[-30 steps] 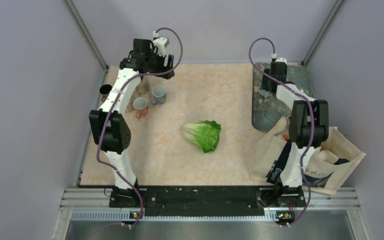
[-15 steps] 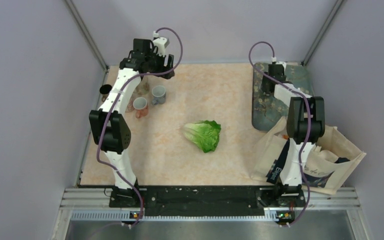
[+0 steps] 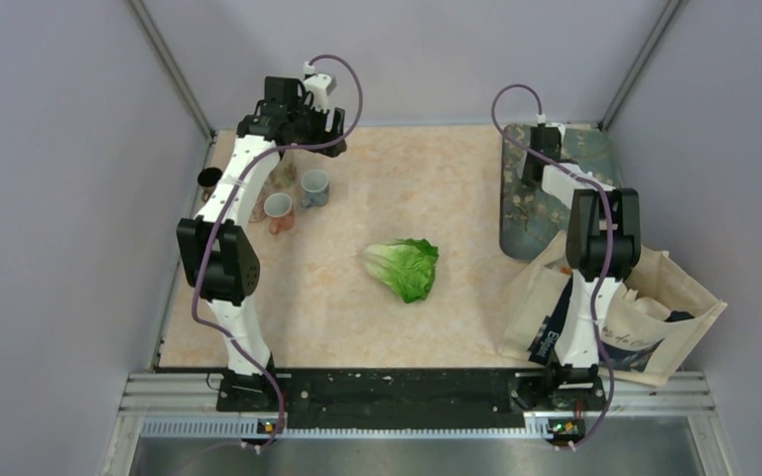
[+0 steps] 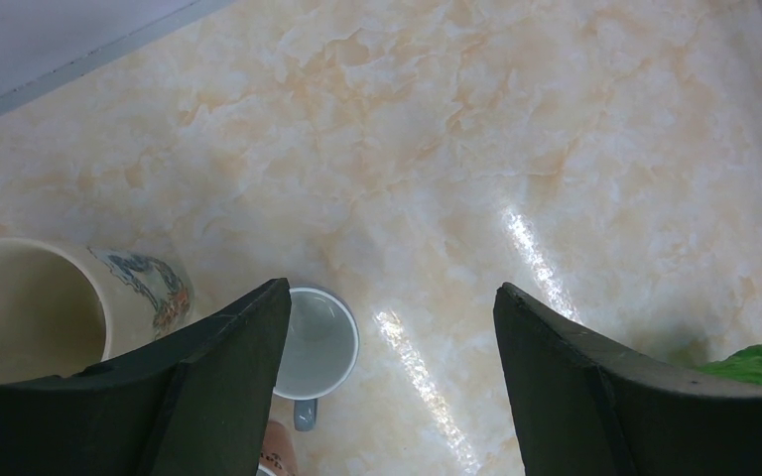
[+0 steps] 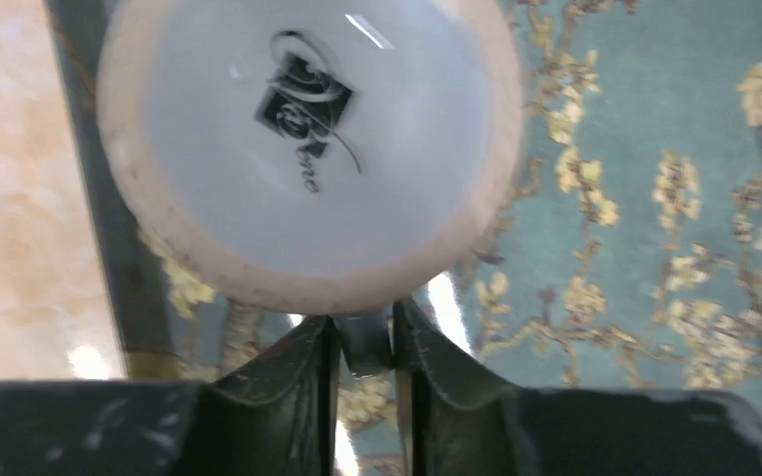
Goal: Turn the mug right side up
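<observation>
- Showing its base to the right wrist camera, the mug (image 5: 308,149) is filling the upper left of that frame: white underside, dark printed logo, cream-tan edge around it.
- It is upside down at the left part of the teal blossom-print mat (image 5: 675,149); whether it is touching the mat I cannot tell. In the top view (upper right) the wrist is hiding it.
- The right gripper (image 5: 362,332) is pinching narrow on a small grey piece at the mug's lower edge, apparently the handle.
- The left gripper (image 4: 389,293) is gaping wide above bare table (image 3: 357,317), upper left of the top view.
- Against one second ago, the right wrist is sitting slightly further left over the mat; the left arm and the other things are keeping their places.
- Counting: two arms, one lettuce (image 3: 404,268), one mat, one tote bag (image 3: 655,317), and at least four upright cups: dark cup, cream cup (image 4: 30,307), grey-blue cup (image 3: 315,186), pinkish cup (image 3: 278,208).
</observation>
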You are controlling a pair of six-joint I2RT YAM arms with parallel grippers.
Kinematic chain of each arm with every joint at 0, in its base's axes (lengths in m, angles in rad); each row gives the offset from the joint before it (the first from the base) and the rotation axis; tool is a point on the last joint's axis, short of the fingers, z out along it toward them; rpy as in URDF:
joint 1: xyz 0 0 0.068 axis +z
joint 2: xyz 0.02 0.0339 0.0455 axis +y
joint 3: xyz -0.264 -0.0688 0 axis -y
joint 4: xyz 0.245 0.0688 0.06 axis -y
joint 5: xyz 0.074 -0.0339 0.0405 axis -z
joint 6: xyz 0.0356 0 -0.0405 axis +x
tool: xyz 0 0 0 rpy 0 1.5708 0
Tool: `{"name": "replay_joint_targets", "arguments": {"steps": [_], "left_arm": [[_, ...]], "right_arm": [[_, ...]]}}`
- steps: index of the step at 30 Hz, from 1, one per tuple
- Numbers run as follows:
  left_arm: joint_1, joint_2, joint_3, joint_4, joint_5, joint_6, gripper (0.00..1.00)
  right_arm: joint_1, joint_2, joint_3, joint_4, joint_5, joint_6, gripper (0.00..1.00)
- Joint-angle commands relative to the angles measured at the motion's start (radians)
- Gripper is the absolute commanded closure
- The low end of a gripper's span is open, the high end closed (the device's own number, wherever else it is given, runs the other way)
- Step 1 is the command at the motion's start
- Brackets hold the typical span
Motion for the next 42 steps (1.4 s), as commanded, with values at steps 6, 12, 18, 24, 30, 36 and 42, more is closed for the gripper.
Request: {"name": "replay_joint_targets", "arguments": {"steps": [6, 12, 18, 24, 30, 36, 42], "left_arm": [[0.003, -0.047, 0.031, 0.011, 0.019, -0.004, 0.20], [0.004, -0.036, 0.106, -0.023, 0.061, -0.028, 0.19], [0.003, -0.013, 0.186, 0.002, 0.217, -0.126, 0.17], [-0.025, 0.022, 0.273, 0.042, 0.281, -0.237, 0.15], [-0.060, 0.064, 0.354, 0.151, 0.352, -0.359, 0.06], [-0.076, 0.100, 0.387, 0.269, 0.434, -0.476, 0.06], [-0.095, 0.117, 0.349, 0.409, 0.481, -0.602, 0.12]], "right_arm": [[-0.012, -0.015, 0.067, 0.004, 0.004, -0.010, 1.00], [-0.012, -0.174, 0.036, 0.039, -0.121, 0.019, 1.00], [0.012, -0.315, 0.023, 0.114, -0.310, 0.109, 1.00], [0.099, -0.386, 0.027, 0.318, -0.544, 0.299, 1.00], [0.186, -0.381, 0.044, 0.561, -0.652, 0.479, 1.00], [0.237, -0.307, 0.099, 0.710, -0.757, 0.621, 1.00], [0.275, -0.230, 0.166, 0.730, -0.779, 0.659, 1.00]]}}
